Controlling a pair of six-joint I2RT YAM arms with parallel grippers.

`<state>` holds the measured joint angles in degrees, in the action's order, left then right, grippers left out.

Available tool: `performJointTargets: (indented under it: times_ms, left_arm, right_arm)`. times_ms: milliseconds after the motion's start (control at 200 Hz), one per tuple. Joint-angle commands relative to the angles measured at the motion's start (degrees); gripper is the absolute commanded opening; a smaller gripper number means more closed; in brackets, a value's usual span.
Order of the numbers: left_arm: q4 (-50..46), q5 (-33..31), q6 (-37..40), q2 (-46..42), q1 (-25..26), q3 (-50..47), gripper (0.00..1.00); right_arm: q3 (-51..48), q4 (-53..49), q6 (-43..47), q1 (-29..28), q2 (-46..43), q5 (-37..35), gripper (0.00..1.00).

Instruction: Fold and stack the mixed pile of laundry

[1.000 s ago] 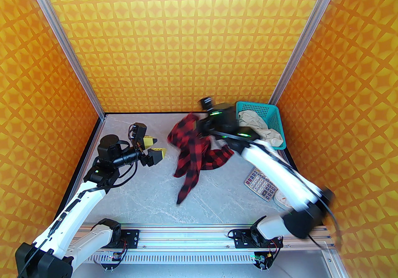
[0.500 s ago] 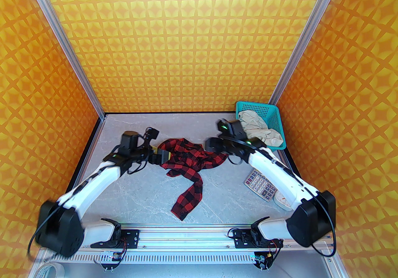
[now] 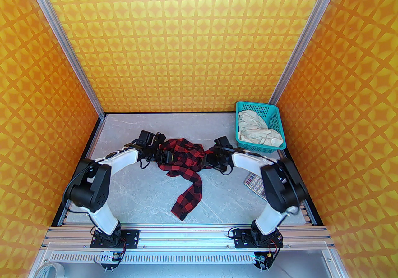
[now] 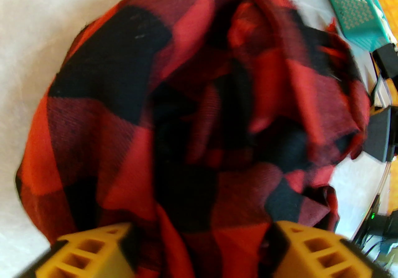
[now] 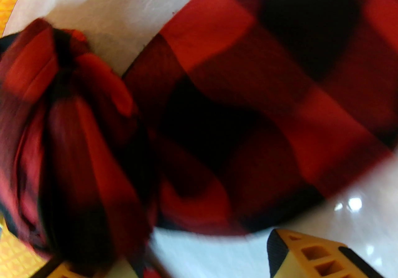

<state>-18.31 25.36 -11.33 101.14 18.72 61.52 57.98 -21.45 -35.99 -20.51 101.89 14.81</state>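
The red-and-black check shirt (image 3: 183, 158) lies crumpled on the table, one sleeve trailing toward the near edge. My left gripper (image 3: 166, 157) is at its left side. In the left wrist view its fingers (image 4: 90, 252) stand apart with check cloth (image 4: 192, 121) bunched between them, and I cannot tell whether they press it. My right gripper (image 3: 207, 160) is at the shirt's right side. In the right wrist view its jaws are open, with bare table between the fingers (image 5: 311, 258) and cloth (image 5: 248, 90) draped over the left one. The cream garment (image 3: 258, 130) lies in the basket.
The teal basket (image 3: 258, 104) stands at the back right corner. A grey calculator (image 3: 255, 182) lies at the right, partly behind my right arm. Orange patterned walls close in the table (image 3: 140, 196). A tape roll (image 3: 49, 270) sits below the rail.
The right gripper let the lifted shirt down onto the table. Both arms then dropped low and moved in against the shirt from either side. The left jaws have narrowed.
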Motion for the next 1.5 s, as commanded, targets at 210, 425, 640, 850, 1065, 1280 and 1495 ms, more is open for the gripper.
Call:
performJointTargets:
  times_ms: [210,425,640,850,1065,1280,1495]
  left_arm:
    - [11.30,0.37,1.53,-10.26,-0.80,0.34,0.00]
    - [3.88,0.30,8.27,-22.41,-2.45,4.18,0.00]
    - [-2.31,0.37,11.40,-33.45,-6.34,7.49,0.00]
    - [-8.30,0.39,15.57,-42.12,-8.59,12.75,0.00]
    - [-12.39,0.36,18.19,-46.32,-8.59,20.25,0.00]
    - [-18.36,-0.26,18.77,-42.37,-8.61,31.87,0.00]
    - [-16.67,0.06,11.41,-35.06,-8.62,34.29,0.00]
  right_arm:
    - [13.51,4.31,4.78,-0.41,5.73,-2.81,0.03]
    - [17.38,-2.69,11.05,-0.14,-8.47,-9.16,0.00]
    - [22.98,-8.75,16.63,0.58,-21.76,-16.23,0.00]
    - [30.71,-16.93,20.96,0.79,-29.23,-20.04,0.00]
    - [36.89,-22.82,23.37,0.74,-35.11,-22.60,0.00]
    - [43.66,-28.51,25.12,0.81,-36.26,-22.00,0.00]
    - [50.91,-33.95,27.66,0.75,-33.62,-27.66,0.00]
